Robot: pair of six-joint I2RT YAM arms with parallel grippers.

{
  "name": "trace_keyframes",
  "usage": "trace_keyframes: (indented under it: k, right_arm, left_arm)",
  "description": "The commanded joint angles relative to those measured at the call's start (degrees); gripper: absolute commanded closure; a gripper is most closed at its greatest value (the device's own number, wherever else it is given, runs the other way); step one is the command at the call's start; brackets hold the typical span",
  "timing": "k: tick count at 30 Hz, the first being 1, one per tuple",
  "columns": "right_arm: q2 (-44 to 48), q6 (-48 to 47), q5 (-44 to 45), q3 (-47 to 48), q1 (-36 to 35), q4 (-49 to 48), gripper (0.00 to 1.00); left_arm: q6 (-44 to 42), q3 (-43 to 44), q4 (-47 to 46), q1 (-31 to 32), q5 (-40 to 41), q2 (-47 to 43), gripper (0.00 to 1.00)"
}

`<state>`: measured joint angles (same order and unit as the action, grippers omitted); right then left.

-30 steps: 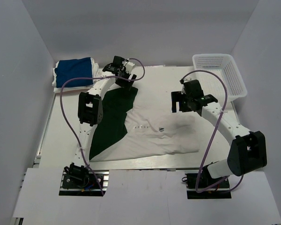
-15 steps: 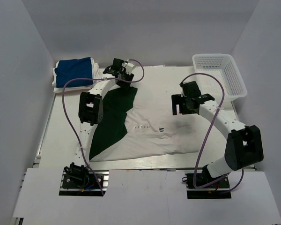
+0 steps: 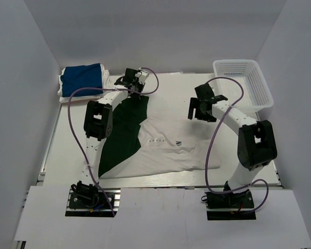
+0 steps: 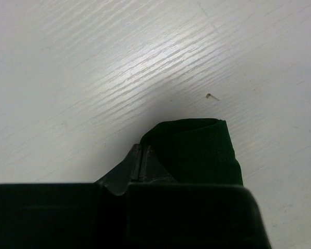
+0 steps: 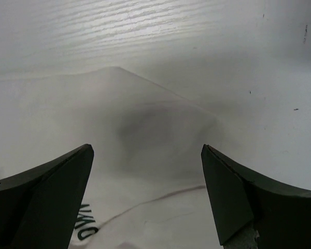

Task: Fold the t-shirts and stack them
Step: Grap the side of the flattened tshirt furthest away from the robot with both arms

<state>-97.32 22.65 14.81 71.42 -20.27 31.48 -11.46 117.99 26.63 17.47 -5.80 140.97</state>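
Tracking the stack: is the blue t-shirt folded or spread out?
Folded: the blue t-shirt lies as a compact rectangle at the far left, unlike the green t-shirt spread flat.

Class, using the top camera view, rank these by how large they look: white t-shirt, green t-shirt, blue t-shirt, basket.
1. white t-shirt
2. green t-shirt and basket: too alike to rank
3. blue t-shirt, folded small
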Motion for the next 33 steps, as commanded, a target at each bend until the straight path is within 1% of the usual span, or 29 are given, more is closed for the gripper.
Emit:
trace_keyframes:
  k: [1,4,5,11,12,14,18,21,25,29,30,33]
  right_arm:
    - [-3.0,5.2,6.5,3.9,0.1,0.2,0.1]
    - [-5.8,7.6,10.6,3.0,0.4,-2.6,0.1]
    - [-6.9,9.2,10.9,2.9,0.5,-3.2,0.1]
    - [-11.0,11.4,12.7,4.4,0.7,-3.4,0.1]
    - [-12.0,11.6,14.3,4.3,0.8,-4.0,0.1]
    - [-12.6,12.2,16.4,3.6,0.8,-4.7,0.1]
    - [-14.9,13.0,17.6,3.3,0.9,-6.5,0.1]
    - [-14.7,13.5,18.0,4.1,0.9,-5.2,0.1]
    - [-13.8,12.9,17.8,3.4,1.4,-6.3,0.1]
    - [-13.9,13.3,15.3,1.8,2.0,-8.1,0.1]
    - [-14.0,12.9,13.3,0.9,2.3,-9.0,0.1]
    - [-14.4,12.4,10.9,0.3,2.6,-10.9,0.1]
  left_arm:
    - [3.3,-1.6,-1.6,-0.7,1.1,-5.8,1.0]
    - [3.3,-1.6,-0.8,-0.7,-0.4,-7.8,1.0]
    - [3.3,-2.5,-0.8,-0.7,-1.1,-8.7,1.0]
    - [3.8,-5.1,-0.3,-0.7,-3.0,-11.2,1.0]
    - [3.8,-5.1,-0.3,-0.7,-3.6,-11.9,1.0]
    - [3.8,-5.9,-0.3,-0.7,-3.6,-12.8,1.0]
    - [3.8,-8.3,-0.3,-0.7,-3.6,-14.8,1.0]
    - [3.8,-9.4,0.3,-0.7,-3.6,-15.5,1.0]
    - [3.8,-10.5,0.3,-0.7,-3.6,-16.1,1.0]
    - [3.8,-11.0,0.3,-0.7,-3.6,-16.6,1.0]
    - [3.8,-11.0,0.3,-0.7,-3.6,-16.6,1.0]
    - [3.8,-11.0,0.3,-0.7,-3.6,-17.1,1.0]
